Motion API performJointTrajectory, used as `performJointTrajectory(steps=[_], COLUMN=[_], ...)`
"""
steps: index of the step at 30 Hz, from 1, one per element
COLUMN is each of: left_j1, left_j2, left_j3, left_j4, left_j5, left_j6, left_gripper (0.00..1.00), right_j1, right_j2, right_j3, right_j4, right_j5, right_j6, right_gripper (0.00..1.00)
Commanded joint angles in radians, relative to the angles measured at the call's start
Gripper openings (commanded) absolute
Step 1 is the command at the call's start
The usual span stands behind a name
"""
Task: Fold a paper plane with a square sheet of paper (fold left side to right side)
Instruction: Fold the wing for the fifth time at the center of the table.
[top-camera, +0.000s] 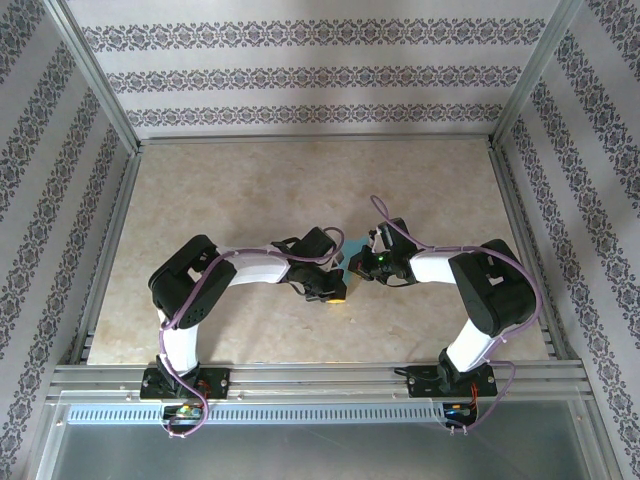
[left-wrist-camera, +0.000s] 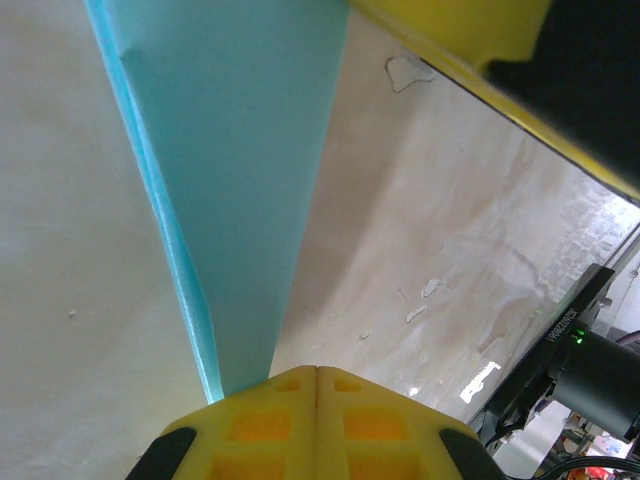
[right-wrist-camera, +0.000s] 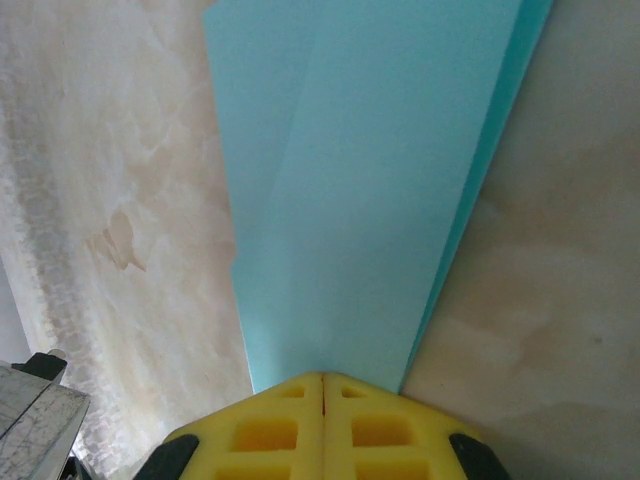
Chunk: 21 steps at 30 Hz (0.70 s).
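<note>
Left gripper (left-wrist-camera: 317, 372), bottom centre of its wrist view: yellow fingers pressed together, tips against the narrow end of the teal paper plane (left-wrist-camera: 240, 150). Right gripper (right-wrist-camera: 323, 378) is likewise closed, touching a wider part. From above, the plane sits mid-frame on the beige table (top-camera: 250, 180).

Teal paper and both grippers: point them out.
teal paper (right-wrist-camera: 370, 180): right wrist view, middle of its folded face.
left gripper (left-wrist-camera: 317, 376): left wrist view, seam between shut fingertips.
right gripper (right-wrist-camera: 323, 383): right wrist view, seam between shut fingertips.
</note>
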Motion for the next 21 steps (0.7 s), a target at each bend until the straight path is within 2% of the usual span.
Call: performJointTrajectory(steps=[1, 21], left_j1=[0.015, 0.015], left_j2=[0.014, 0.016], left_j3=[-0.018, -0.074], left_j4=[0.029, 0.079], left_j5=[0.006, 0.010], left_j6=[-0.015, -0.042], left_gripper=[0.00, 0.00], right_j1=[0.010, 0.010], right_j2=[0.056, 0.057], right_j3=[-0.022, -0.013], right_j4=[-0.132, -0.164], right_j5=[0.112, 0.126], right_j6=[-0.029, -0.044], right_gripper=[0.00, 0.00])
